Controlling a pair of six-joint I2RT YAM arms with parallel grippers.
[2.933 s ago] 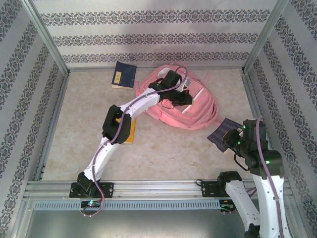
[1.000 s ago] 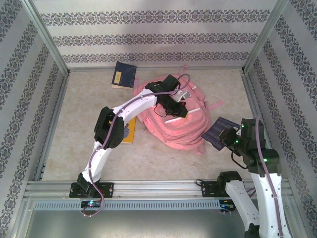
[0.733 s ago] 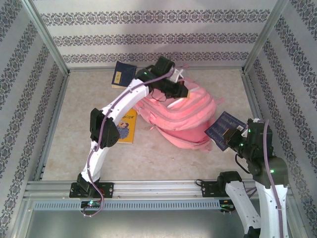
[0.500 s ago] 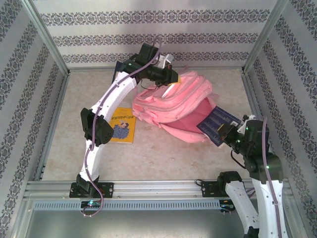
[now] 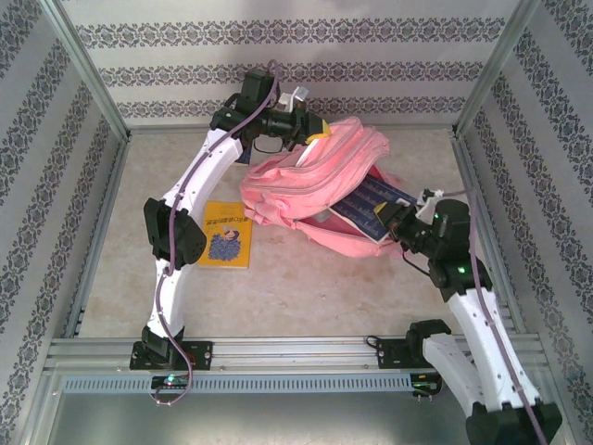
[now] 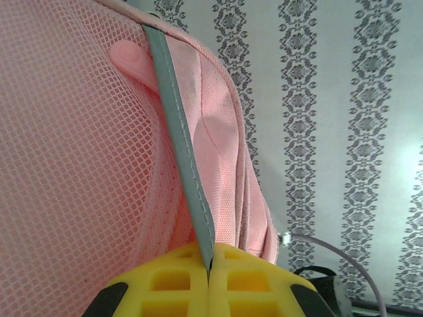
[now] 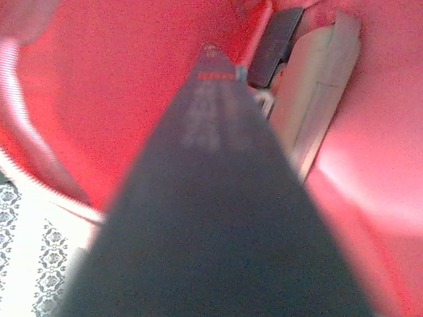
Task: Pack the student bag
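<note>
So the student bag is sat toward the back of the table, a bit right of centre. It's held up by its top edge, so the pink fabric is hung close to the back wall while the lower part sags onto the tabletop. The mouth of the bag is turned toward the right arm.

That top edge is gripped by the left gripper. In the left wrist view, a grey strip sewn along the pink mesh is pinched between the yellow pads, with the jaws pressed together on it.

A dark blue book is stuck partway into the opening. One end is inside the bag, and the other is clamped in the right gripper, just beside the bag's lower right side. From above, the jaws can be seen closed on the book's near edge. In the right wrist view, the cover is seen running forward into the reddish-pink interior. Past its far corner, a dark flat item and a pale one can be made out, but they're too blurred to be named.

A yellow book is laid flat on the table left of the bag, apart from it, next to the left arm's elbow. The whole setup is boxed in by patterned wallpaper walls.
</note>
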